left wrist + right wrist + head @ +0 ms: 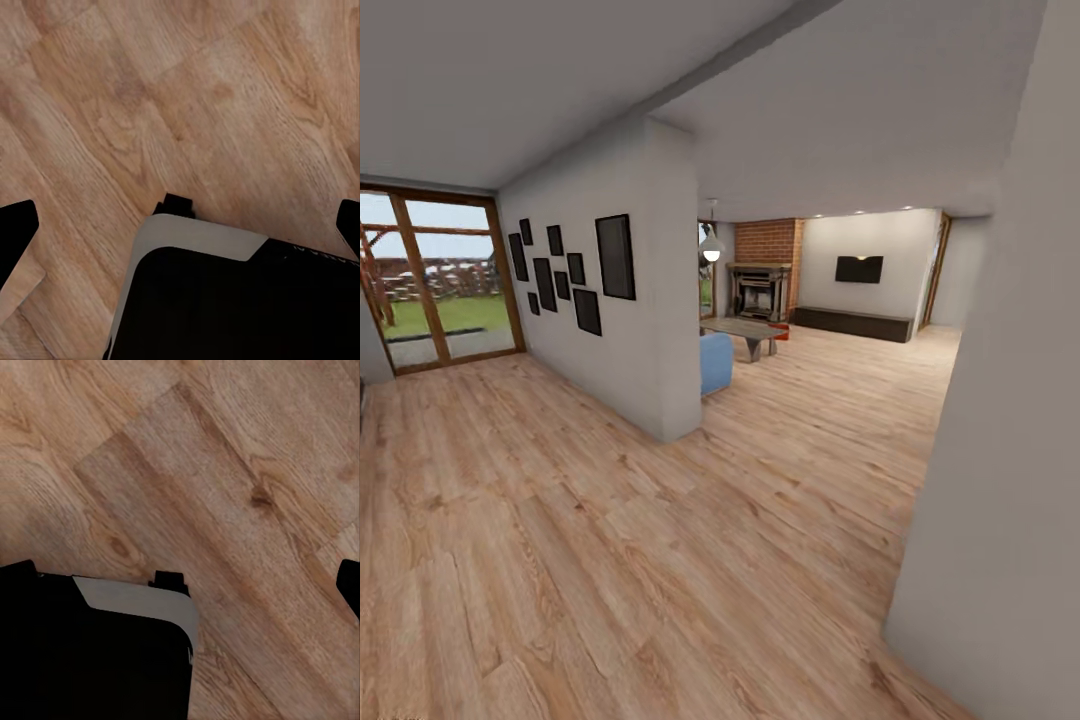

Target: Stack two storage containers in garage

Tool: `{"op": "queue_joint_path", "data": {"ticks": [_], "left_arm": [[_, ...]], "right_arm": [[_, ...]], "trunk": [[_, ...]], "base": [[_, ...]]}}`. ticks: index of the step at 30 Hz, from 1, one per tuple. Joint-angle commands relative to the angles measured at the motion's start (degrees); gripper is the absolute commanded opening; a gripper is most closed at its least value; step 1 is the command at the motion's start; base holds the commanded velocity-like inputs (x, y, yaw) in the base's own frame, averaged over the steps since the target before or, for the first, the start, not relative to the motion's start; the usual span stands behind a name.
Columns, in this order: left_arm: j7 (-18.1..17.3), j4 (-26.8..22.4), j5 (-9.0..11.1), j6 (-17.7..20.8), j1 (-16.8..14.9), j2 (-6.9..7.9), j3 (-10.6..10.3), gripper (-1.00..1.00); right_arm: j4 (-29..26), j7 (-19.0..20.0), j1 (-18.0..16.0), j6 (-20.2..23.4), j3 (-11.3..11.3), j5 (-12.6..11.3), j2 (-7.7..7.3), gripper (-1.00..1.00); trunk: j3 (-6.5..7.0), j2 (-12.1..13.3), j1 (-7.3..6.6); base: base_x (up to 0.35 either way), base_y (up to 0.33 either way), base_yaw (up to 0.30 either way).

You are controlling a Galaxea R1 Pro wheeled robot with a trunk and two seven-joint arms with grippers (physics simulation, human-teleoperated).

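You are looking across a broad wood-plank floor (610,560) that runs from your feet all the way into the living room (840,300) far ahead. A grey-white wall (1000,400) rises close at your right, and a white partition wall (630,330) stands ahead at centre-left, hung with a cluster of black picture frames (565,270). Far to your left, a wood-framed glass door (440,280) looks out on grass and a fence.

Past the partition, the living room's back wall carries a black TV (858,268), with a long low dark bench (852,323) beneath it. To the left of these stands the red-brick fireplace (765,270) with its dark surround. In front of the fireplace sits a low grey table (745,330), and a blue seat (715,362) pokes out from behind the partition's edge. A white pendant lamp (711,245) hangs above that area.

At the far end of the grey table a small patch of orange-red (780,331) shows; it is too small for you to tell whether that is one of the storage containers.

In the left wrist view, the left fingers (19,232) appear as dark tips at opposite edges, well apart, with nothing between them but planks and the robot's black-and-white base (225,300). In the right wrist view, two dark tips of the right fingers (350,581) show at opposite edges; they stand well apart.
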Motion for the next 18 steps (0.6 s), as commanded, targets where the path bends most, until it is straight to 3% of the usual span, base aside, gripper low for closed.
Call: {"op": "queue_joint_path", "data": {"ticks": [1, 6, 18], "left_arm": [[0.10, 0.05, 0.36, -0.17, -0.05, -0.02, -0.23, 1.00], [0.09, 0.02, 0.36, -0.19, -0.06, -0.03, -0.23, 1.00], [0.10, 0.06, 0.36, -0.12, -0.04, -0.25, -0.23, 1.00]], "right_arm": [[0.17, -0.03, -0.07, -0.35, 0.49, -0.56, 0.02, 1.00], [0.17, -0.03, -0.07, -0.35, 0.49, -0.55, -0.05, 1.00], [0.17, 0.54, -0.07, -0.01, 0.73, -0.48, -0.35, 1.00]], "trunk": [[-0.08, -0.05, 0.04], [-0.08, -0.05, 0.04], [-0.08, -0.05, 0.04]], "base": [[0.325, 0.000, 0.269], [0.325, 0.000, 0.164], [0.325, 0.000, 0.005]]}}
